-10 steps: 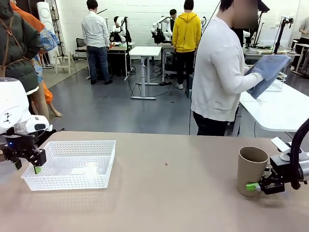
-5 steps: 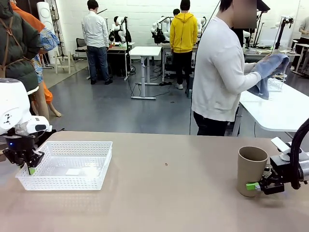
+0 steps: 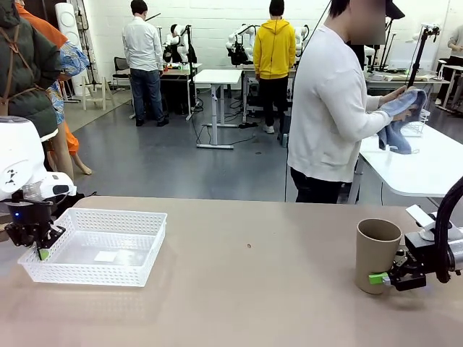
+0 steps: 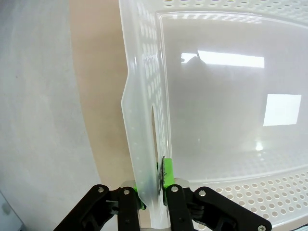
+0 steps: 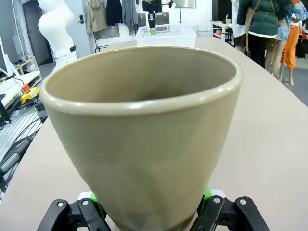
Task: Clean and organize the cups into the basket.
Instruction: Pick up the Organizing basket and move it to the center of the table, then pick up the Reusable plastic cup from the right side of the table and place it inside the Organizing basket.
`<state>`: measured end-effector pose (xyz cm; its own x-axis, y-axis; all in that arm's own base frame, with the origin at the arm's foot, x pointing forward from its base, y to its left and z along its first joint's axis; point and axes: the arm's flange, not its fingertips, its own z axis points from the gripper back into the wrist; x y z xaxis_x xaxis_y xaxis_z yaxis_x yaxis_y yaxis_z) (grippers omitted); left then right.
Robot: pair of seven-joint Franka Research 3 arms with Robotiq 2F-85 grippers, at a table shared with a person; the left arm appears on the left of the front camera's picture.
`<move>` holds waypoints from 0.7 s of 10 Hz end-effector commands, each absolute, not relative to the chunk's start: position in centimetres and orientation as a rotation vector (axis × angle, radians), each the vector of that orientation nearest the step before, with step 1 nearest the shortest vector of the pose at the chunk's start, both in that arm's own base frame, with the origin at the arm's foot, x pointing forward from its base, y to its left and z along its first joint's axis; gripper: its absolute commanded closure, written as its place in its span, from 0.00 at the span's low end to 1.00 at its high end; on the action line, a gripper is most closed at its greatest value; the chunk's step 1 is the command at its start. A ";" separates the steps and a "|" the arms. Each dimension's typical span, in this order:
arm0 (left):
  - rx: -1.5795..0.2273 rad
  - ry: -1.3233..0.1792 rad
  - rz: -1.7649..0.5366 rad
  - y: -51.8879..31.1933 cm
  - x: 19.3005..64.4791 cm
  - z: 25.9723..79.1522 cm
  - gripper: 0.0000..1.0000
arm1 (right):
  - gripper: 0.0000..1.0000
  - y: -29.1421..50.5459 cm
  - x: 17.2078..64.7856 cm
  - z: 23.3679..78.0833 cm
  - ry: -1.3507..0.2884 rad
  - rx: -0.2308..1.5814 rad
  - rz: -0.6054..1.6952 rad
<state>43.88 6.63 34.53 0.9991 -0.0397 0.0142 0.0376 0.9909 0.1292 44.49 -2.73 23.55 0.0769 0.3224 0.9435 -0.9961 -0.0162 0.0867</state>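
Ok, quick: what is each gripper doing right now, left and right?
Left gripper: closed, pinching the side wall of the basket.
Right gripper: closed around the lower part of the brown cup.

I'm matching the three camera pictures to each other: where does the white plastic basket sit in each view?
Front view: the basket sits low at the left on the table.
Left wrist view: its wall runs up the middle, its floor spreading right.
Right wrist view: small, top centre, beyond the cup's rim.
Shared landmark: the left hand pinching the basket's wall.
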 end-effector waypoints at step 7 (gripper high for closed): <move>0.165 -0.003 -0.056 -0.7 42.0 35.5 1.00 | 0.77 -2.3 37.4 38.0 -0.916 0.904 1.127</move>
